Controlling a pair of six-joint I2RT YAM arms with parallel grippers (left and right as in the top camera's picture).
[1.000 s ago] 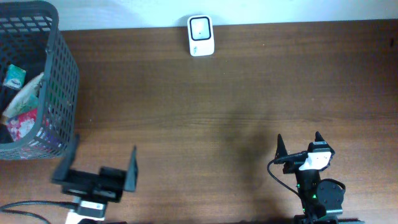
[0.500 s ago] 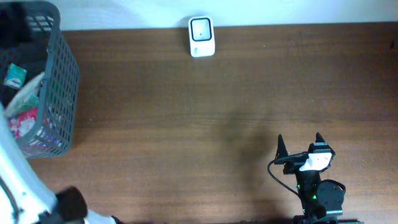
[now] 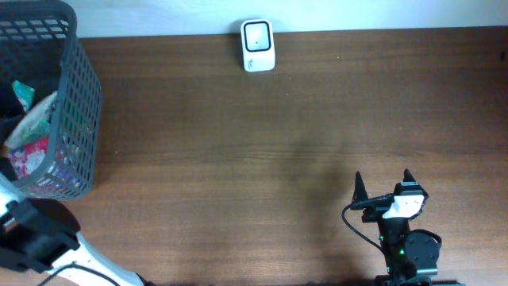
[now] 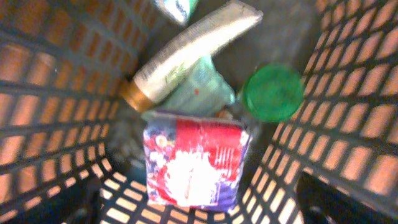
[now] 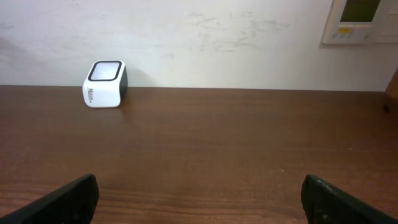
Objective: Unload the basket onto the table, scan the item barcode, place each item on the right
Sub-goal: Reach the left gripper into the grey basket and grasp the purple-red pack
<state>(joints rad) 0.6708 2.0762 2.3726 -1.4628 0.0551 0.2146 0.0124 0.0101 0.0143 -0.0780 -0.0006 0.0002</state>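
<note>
The items lie in a dark mesh basket point(image 3: 79, 103) at the table's left end. In the left wrist view I look down into the basket point(image 4: 348, 74) at a red, purple and white packet point(image 4: 196, 162), a cream tube with a gold cap point(image 4: 186, 50), a pale green pouch point(image 4: 202, 93) and a round green lid point(image 4: 272, 93). No barcode shows. My left gripper point(image 4: 202, 202) hangs open above the packet, touching nothing. The white scanner point(image 3: 257, 46) stands at the table's back edge, also in the right wrist view point(image 5: 104, 84). My right gripper point(image 3: 382, 184) is open and holds nothing.
The left arm point(image 3: 40, 238) rises from the bottom left corner toward the basket. The basket's mesh walls close in on both sides of the left fingers point(image 4: 78, 202). A pale wall with a control panel point(image 5: 360, 18) stands behind the table.
The left arm has swung from the table's front edge up and left over the basket, so its gripper has left the overhead view. The right arm has not moved.
</note>
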